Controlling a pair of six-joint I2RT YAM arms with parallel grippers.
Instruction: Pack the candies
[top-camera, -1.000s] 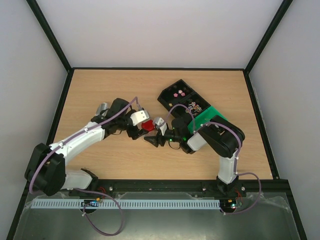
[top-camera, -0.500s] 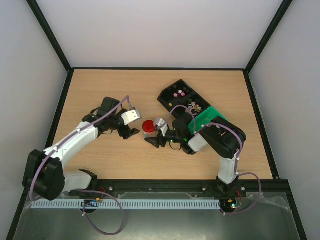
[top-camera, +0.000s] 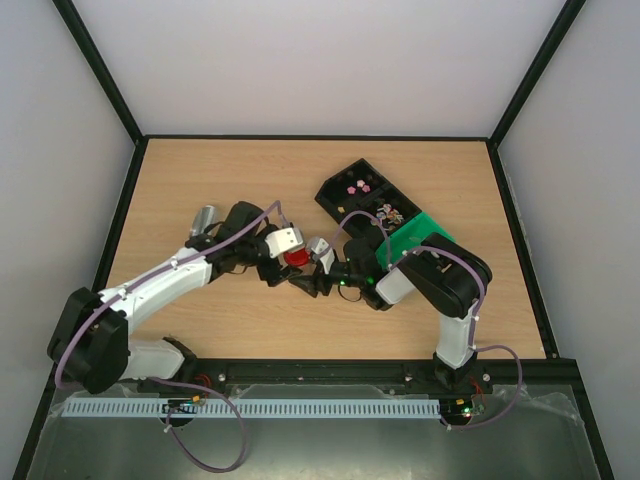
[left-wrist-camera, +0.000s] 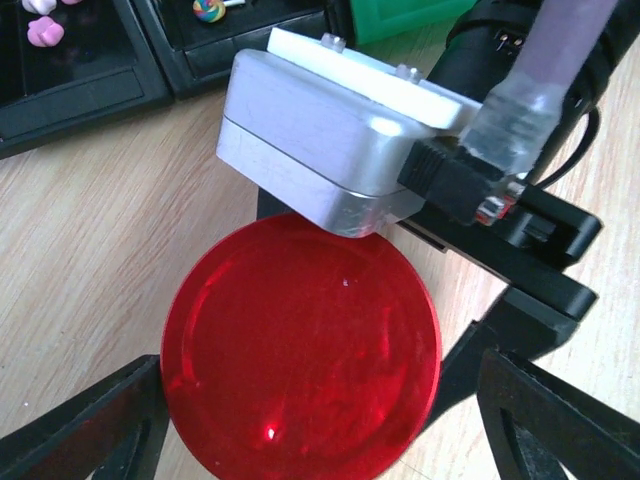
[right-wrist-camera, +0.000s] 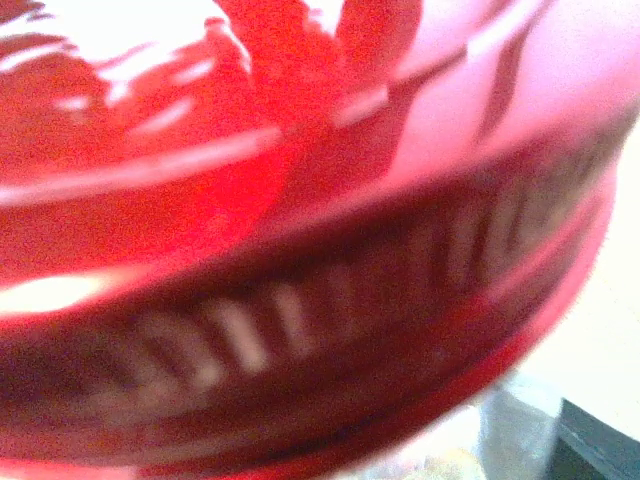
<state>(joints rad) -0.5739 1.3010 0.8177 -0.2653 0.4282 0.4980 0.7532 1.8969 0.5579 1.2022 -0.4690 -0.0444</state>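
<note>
The round red lid (top-camera: 294, 258) sits on a clear jar (right-wrist-camera: 520, 420) at the table's middle. In the left wrist view the lid (left-wrist-camera: 300, 350) fills the space between my left gripper's black fingers (left-wrist-camera: 90, 430), which stand apart on either side of it. My left gripper (top-camera: 288, 263) is open over the lid. My right gripper (top-camera: 309, 283) holds the jar from the right, below the lid; only one dark fingertip shows in its own view, which the blurred lid (right-wrist-camera: 300, 230) fills. Candies lie in a black tray: pink ones (top-camera: 358, 185) (left-wrist-camera: 45, 30) and mixed-colour ones (top-camera: 388, 212).
The black divided tray (top-camera: 335, 195) stands at the back right, with a green flat piece (top-camera: 425, 232) against its near end. A silver metal scoop (top-camera: 205, 217) lies left of the left arm. The right wrist's silver camera block (left-wrist-camera: 320, 150) hangs close above the lid.
Half a second ago my left gripper was off to the left with the lid uncovered on the jar. It has moved back right over the lid. The right arm has held still.
</note>
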